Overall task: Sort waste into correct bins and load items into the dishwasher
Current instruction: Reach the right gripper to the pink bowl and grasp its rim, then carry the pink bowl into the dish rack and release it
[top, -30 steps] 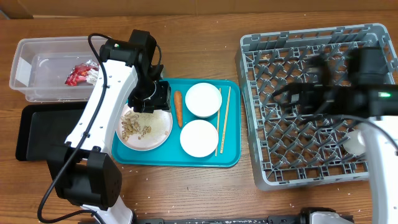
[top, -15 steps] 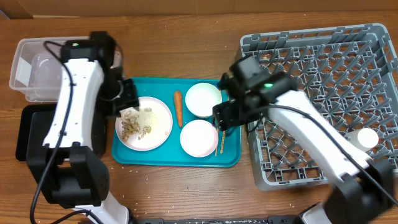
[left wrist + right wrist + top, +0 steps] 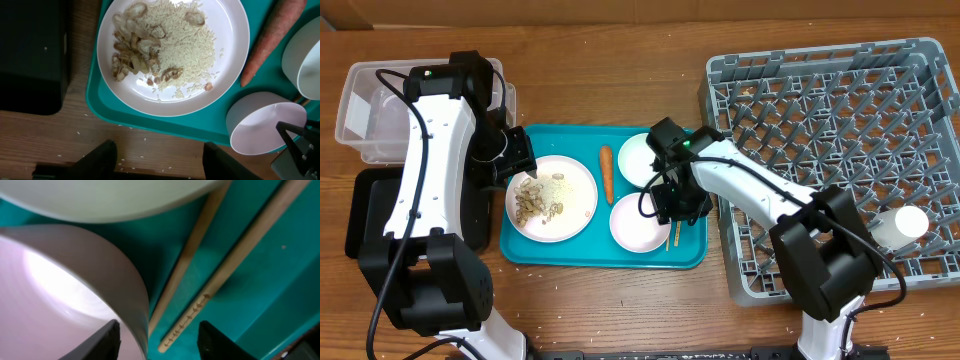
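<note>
Chopsticks [image 3: 220, 280] lie on teal tray [image 3: 590, 250], 3 o'clock of pink bowl [image 3: 635, 225]. Right gripper [image 3: 157, 330] low over them, jaws spread astride bowl's rim, apparently lining up pinch. Left gripper [image 3: 157, 150] jaws apart, empty, beside plate [image 3: 230, 30] of scraps [image 3: 135, 55].

From overhead, my right arm [image 3: 745, 188] hides most of the chopsticks [image 3: 671, 238], and my left arm [image 3: 428, 150] hides part of the clear tub [image 3: 355, 112]. At my right wrist, the pink bowl [image 3: 60, 290] runs off the left and bottom edges.
</note>
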Tool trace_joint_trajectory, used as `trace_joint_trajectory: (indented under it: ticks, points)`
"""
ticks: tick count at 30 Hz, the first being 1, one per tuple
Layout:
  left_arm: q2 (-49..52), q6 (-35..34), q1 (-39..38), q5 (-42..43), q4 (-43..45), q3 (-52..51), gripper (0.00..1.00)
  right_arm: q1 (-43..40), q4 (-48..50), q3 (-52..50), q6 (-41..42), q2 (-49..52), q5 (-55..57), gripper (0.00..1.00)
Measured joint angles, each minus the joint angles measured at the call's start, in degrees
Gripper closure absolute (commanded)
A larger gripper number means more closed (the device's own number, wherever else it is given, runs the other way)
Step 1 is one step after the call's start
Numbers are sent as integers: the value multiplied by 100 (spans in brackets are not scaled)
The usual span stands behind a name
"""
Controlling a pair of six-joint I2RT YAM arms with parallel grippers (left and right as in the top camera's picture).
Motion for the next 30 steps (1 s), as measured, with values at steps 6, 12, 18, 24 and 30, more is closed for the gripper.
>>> trace_joint_trajectory:
  ticks: [6,12,18,24,30]
  points:
    - [0,0,0,2,0,0,42,52,-26,0,111,74,9,93]
    - [0,0,0,0,0,0,43,-44,-638,116,170,74,155,96]
    - [0,0,0,0,-2,0,43,-337,-1104,745,173,-184,610,96]
    - [0,2,0,0,-13,0,43,-704,-1287,1314,291,-1296,1552,96]
    - [0,2,0,2,-22,0,42,-1517,-1403,1405,815,-2365,3912,96]
